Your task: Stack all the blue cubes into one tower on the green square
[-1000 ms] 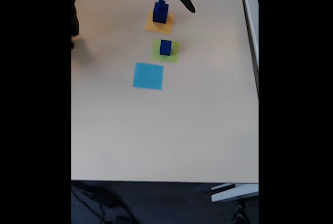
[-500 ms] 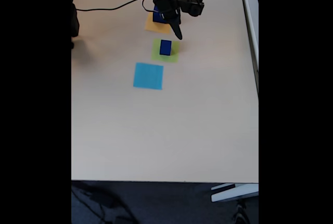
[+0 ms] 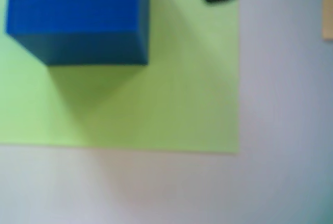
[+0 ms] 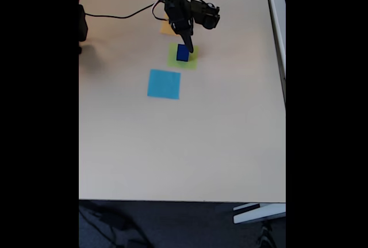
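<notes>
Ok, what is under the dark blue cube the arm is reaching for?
The dark blue cube sits on the flat pale green square, which lies on the beige table. The patch of green directly beneath it is covered. The gripper hangs beside it.

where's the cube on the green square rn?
In the fixed view the blue cube sits on the green square, just above the light blue square, with the hand right over it.
</notes>
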Available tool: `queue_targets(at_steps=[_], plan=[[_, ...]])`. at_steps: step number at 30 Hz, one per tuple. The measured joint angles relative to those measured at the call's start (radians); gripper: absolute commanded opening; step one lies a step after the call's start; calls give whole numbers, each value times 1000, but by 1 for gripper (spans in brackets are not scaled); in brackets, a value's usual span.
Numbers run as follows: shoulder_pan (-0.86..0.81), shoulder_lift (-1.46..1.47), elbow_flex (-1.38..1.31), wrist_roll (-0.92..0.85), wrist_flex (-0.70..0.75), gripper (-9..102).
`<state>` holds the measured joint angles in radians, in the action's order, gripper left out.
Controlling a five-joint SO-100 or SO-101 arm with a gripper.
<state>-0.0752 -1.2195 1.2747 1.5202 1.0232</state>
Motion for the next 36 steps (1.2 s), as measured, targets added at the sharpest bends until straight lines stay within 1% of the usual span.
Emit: queue_targets(at_steps=[7,20,27,36], plan=[[14,0,41,12,0,34],[17,0,150,20,-67,34],[-11,0,204,12,-109,33],[-23,0,238,2,-129,28]])
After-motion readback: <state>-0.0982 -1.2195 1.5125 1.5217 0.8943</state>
